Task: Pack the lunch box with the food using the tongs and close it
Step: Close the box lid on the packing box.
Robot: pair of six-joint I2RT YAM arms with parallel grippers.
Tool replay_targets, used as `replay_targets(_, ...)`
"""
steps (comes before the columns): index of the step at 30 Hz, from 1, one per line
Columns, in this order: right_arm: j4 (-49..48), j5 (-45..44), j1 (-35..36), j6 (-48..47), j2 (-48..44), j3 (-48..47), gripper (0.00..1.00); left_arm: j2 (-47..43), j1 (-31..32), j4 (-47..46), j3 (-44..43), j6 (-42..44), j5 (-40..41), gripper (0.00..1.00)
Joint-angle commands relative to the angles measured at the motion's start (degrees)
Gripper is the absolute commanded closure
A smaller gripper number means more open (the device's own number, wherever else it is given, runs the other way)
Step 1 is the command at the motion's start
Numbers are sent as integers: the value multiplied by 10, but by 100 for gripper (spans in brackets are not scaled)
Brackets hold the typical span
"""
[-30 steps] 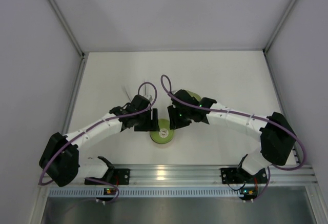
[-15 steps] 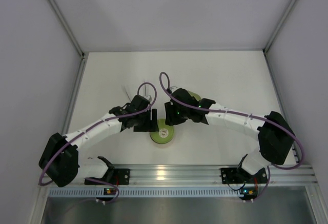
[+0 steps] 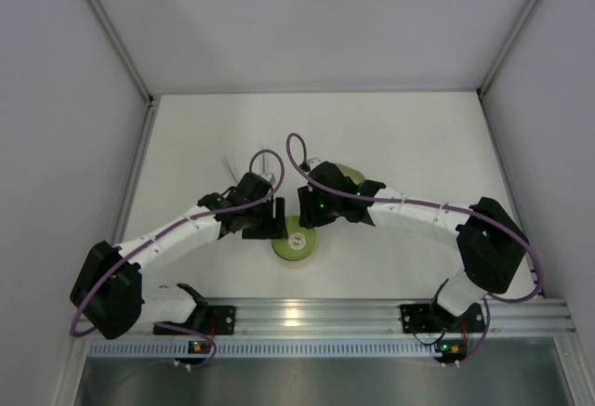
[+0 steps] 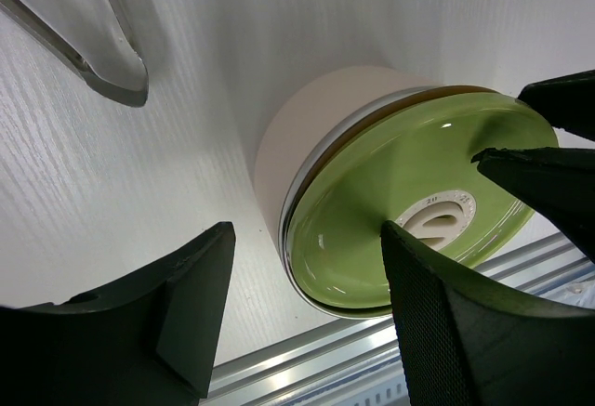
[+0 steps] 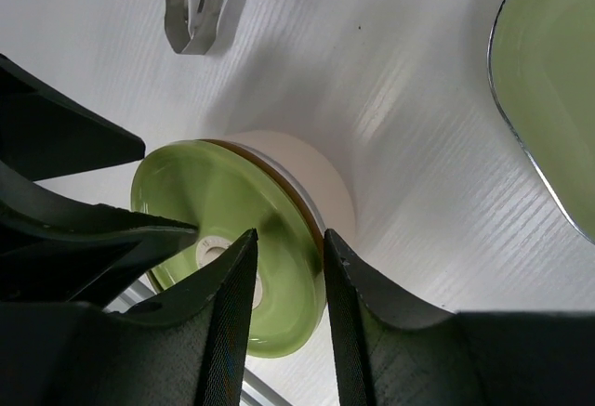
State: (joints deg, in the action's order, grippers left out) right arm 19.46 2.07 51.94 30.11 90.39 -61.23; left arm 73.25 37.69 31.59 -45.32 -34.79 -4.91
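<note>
Green lid [image 4: 372, 229] sits on the box [image 4: 307, 127], under both pincers.
The left pincer [image 4: 307, 239] stands wide open and empty, with the lid's edge below, between its fingers. The right pincer [image 5: 288, 243] is parted only narrowly and grips nothing, its tips over the lid beside the white centre spot. The tongs [image 4: 116, 76] lie beyond both pincers. The pale dish [image 5: 548, 81] lies off to the right pincer's side.

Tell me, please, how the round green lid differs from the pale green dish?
The lid is round with a white centre spot; the dish, only partly in view, looks plain, with a straighter edge and rounded corner. The lid sits on the lunch box, raised; the dish lies directly on the table. Both are glossy green.
</note>
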Motion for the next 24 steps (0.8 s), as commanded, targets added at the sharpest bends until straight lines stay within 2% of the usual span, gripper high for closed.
replay_targets(1,-38,11,-5,-5,9,3,66,-8,2,10,-18,3,15,31)
replay_targets(5,-41,14,-6,-2,11,4,70,-9,2,10,-18,2,15,31)
replay_targets(12,-36,32,-13,6,14,3,90,-10,2,12,-19,3,15,31)
replay_targets(24,18,49,-17,-8,22,-9,94,-7,2,10,-21,4,10,31)
